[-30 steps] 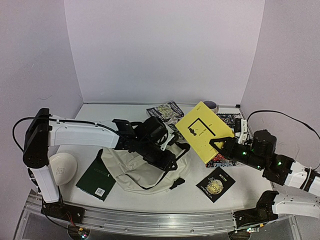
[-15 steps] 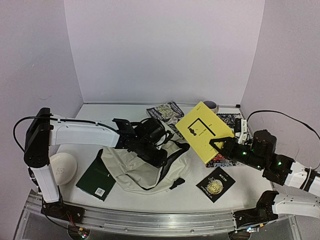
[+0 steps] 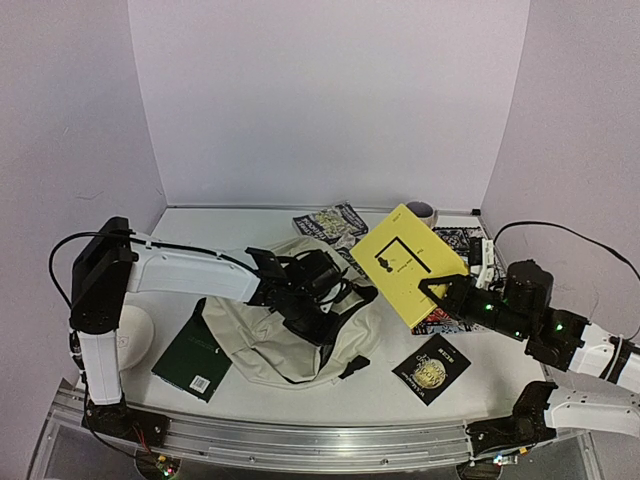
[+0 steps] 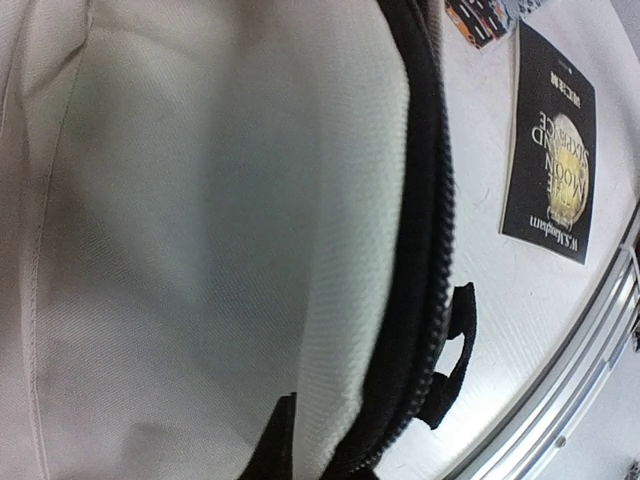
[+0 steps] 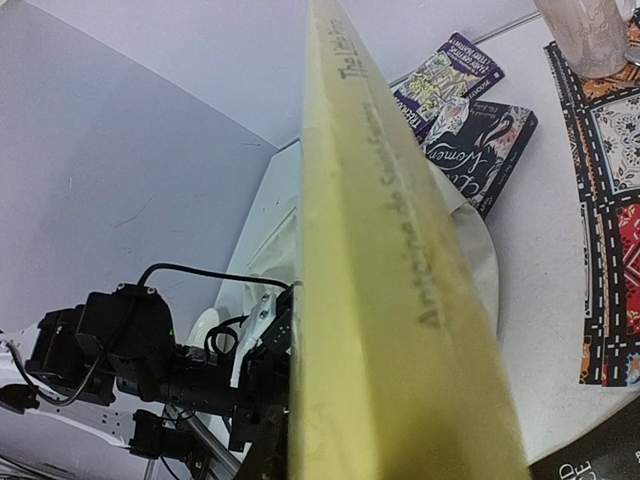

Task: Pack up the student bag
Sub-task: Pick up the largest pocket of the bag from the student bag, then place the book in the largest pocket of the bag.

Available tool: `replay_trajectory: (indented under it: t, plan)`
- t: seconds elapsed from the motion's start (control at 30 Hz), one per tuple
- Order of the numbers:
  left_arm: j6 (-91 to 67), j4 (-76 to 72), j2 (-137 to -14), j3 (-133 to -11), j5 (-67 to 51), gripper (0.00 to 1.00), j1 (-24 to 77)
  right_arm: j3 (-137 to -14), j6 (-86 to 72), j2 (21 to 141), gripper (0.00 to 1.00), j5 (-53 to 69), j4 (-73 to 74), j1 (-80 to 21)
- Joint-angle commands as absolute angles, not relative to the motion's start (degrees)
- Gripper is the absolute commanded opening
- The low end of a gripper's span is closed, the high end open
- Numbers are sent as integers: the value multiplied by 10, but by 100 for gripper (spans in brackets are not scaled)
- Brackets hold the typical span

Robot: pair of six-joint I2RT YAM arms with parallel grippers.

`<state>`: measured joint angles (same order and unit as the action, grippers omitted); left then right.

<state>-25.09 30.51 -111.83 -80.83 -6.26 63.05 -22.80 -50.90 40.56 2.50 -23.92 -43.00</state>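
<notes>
I see the student bag (image 3: 270, 345) lying left of centre on the bench (image 3: 490, 385). The left end effector (image 3: 322, 305) sits low over its zipper edge, and I cannot tell how its fingers stand. Further right, the right end effector (image 3: 436, 290) pinches the yellow book (image 3: 405, 262) and holds it tilted.

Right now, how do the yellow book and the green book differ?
Colour: the yellow book is bright yellow, the green book dark green. Pose: the yellow book is held tilted off the table by the right gripper; the green book lies flat on it. Side: yellow right of the student bag, green left. Both are closed and outside the bag.
</notes>
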Motion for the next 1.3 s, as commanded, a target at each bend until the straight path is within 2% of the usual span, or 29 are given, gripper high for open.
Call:
replay_trajectory:
  t: [0.0, 0.23, 0.5, 0.8, 1.0, 1.27]
  plan:
    - [-229, 307, -1085, -845, -28, 0, 627, -243, -511, 399, 0, 46, -312, -427]
    - [-196, 386, -1038, -885, 78, 0, 592, -249, -530, 415, 0, 73, -315, -427]
    - [-149, 431, -1011, -962, 116, 0, 528, -249, -568, 442, 0, 114, -336, -428]
    - [-109, 461, -1031, -1097, 148, 0, 514, -243, -616, 504, 0, 134, -399, -455]
    - [-103, 464, -1033, -1146, 116, 0, 514, -263, -625, 568, 0, 136, -436, -489]
    - [-126, 460, -1023, -1138, 44, 0, 514, -331, -635, 714, 0, 137, -522, -515]
